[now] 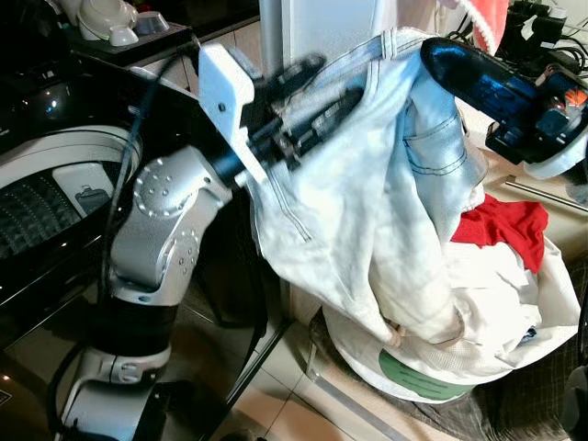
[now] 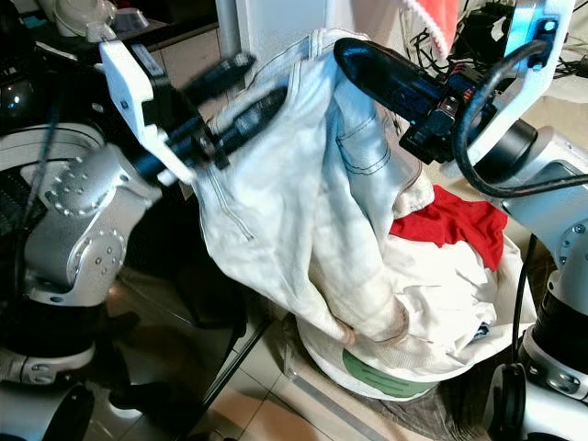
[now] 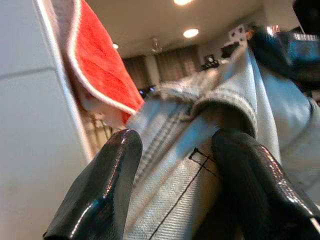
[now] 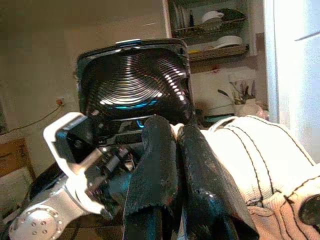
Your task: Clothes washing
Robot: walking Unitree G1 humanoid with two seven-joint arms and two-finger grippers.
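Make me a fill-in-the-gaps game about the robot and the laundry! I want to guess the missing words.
1. Both grippers hold up a pair of pale ______.
2. In the laundry basket lies a bright ______ cloth.
3. The left gripper has its two black fingers around the garment's ______ band.
4. The open washing machine stands on the robot's ______ side.

Missing words: jeans; red; waist; left

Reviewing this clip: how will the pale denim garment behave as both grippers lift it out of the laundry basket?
Probably floppy: the pale denim garment sags in folds between the left gripper and right gripper. Likely heavyish, since its lower end drags in the laundry basket. It may snag the red cloth beside it.
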